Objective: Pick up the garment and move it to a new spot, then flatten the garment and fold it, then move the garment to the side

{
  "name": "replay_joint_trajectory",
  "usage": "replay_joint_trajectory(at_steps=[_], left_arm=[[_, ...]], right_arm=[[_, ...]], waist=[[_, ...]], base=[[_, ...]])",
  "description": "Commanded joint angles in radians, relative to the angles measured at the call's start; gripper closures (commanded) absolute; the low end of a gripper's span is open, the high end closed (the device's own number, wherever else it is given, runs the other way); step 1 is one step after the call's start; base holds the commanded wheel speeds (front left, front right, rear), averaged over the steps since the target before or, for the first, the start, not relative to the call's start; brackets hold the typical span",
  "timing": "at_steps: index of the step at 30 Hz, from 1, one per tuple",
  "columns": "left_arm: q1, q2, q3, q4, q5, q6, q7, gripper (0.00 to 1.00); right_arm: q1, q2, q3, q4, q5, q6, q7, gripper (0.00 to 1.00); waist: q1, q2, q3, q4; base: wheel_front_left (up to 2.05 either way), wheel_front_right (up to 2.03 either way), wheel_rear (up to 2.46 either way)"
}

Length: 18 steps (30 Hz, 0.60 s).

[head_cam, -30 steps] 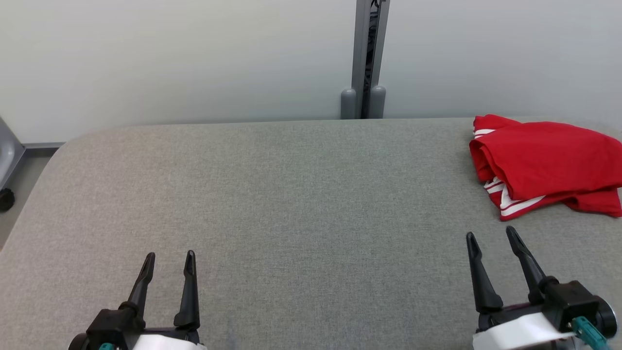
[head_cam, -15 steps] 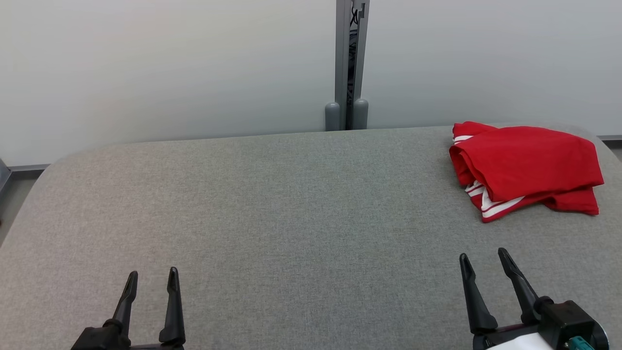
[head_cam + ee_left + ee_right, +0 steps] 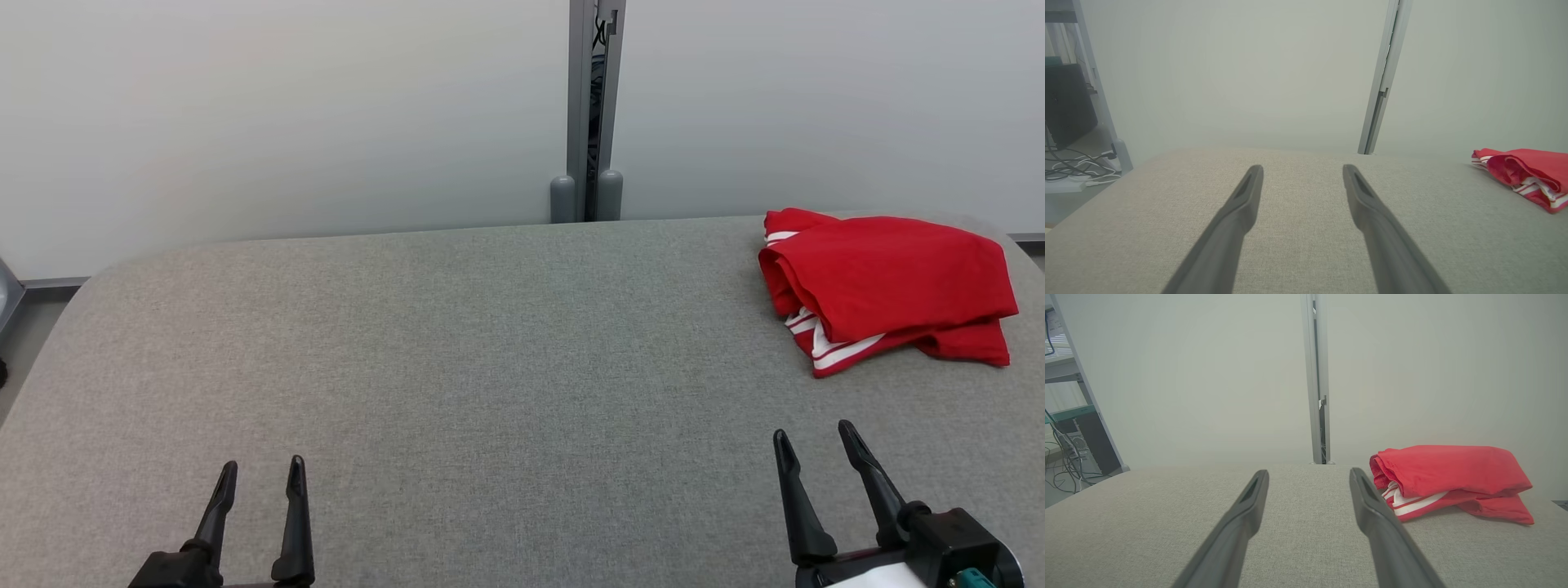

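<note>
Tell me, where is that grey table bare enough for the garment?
The table is bare from its left edge across the middle, ahead of the left gripper and right gripper. Only the far right corner is taken: the red garment lies there.

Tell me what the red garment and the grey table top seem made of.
Red garment: looks like soft matte knit fabric, perhaps cotton or polyester; it slumps in loose folds, with white stripes at one edge. Table top: seems covered in grey woven cloth, matte; a fine speckled weave shows.
</note>
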<state>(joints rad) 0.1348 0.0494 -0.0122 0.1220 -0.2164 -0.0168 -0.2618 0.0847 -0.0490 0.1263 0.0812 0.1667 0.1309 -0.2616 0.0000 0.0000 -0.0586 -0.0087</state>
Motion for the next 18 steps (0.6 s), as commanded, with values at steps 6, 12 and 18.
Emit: replay_joint_trajectory(at_steps=[6, 12, 18], left_arm=[[-0.006, 0.003, 0.003, 0.006, 0.011, -0.011, -0.003, 0.0], [0.002, -0.002, -0.001, 0.02, 0.01, -0.009, 0.001, 1.0], [0.008, -0.008, -0.001, 0.066, -0.037, -0.012, 0.017, 1.0]], right_arm=[[0.004, -0.004, 0.003, 0.001, -0.008, 0.0, -0.005, 0.0], [0.005, 0.002, 0.009, 0.008, 0.001, 0.0, 0.001, 1.0], [0.02, 0.006, 0.008, 0.046, 0.048, 0.0, 0.014, 1.0]], waist=[[0.0, 0.0, -0.005, 0.003], [0.0, 0.0, -0.005, 0.001], [0.0, 0.0, -0.003, 0.001]], base=[[0.0, 0.0, 0.0], [0.0, 0.0, 0.0], [0.0, 0.0, 0.0]])
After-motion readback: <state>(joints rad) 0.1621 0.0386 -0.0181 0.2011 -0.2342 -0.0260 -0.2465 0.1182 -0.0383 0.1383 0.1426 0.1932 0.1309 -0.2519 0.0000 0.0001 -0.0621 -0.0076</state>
